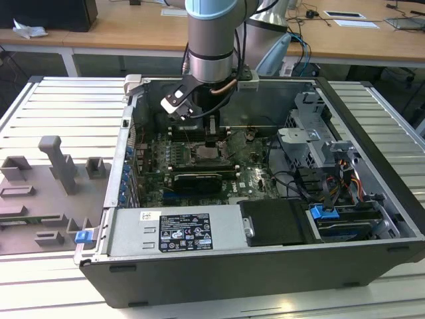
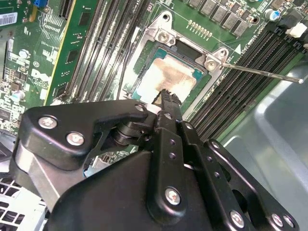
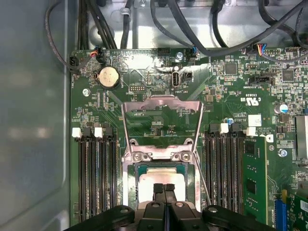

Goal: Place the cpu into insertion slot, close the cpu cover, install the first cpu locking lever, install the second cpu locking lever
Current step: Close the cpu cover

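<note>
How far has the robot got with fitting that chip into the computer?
Done: the cpu lies in its socket. In hand: the gripper, shut, sits right at the chip's top; I cannot tell whether it touches. Left: the cpu cover stands open, swung up off the socket, and a locking lever sticks out free, not latched.

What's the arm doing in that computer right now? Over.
Gripper shut, just above cpu. Cpu lying in socket. Cpu cover open. Nothing in the way.

White label [image 1: 184, 232], print unreadable
</note>
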You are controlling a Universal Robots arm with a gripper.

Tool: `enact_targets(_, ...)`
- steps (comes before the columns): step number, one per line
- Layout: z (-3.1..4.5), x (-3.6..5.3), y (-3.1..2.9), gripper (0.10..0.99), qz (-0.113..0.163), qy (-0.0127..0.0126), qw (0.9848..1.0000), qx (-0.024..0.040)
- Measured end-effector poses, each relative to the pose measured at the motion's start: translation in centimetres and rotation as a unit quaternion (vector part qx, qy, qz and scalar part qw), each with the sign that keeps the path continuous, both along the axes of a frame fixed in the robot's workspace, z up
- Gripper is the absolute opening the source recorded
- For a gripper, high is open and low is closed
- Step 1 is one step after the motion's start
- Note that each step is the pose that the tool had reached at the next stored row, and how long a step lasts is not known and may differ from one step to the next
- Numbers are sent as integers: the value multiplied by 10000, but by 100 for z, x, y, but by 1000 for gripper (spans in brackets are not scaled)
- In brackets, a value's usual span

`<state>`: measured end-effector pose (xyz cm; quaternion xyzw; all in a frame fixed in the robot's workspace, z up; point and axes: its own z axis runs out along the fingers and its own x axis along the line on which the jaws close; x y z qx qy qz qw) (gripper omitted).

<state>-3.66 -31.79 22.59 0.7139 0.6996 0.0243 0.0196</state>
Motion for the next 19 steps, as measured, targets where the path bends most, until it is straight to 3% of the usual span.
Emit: enact_targets(19, 26, 43, -1, 106, 0, 0, 10000, 0)
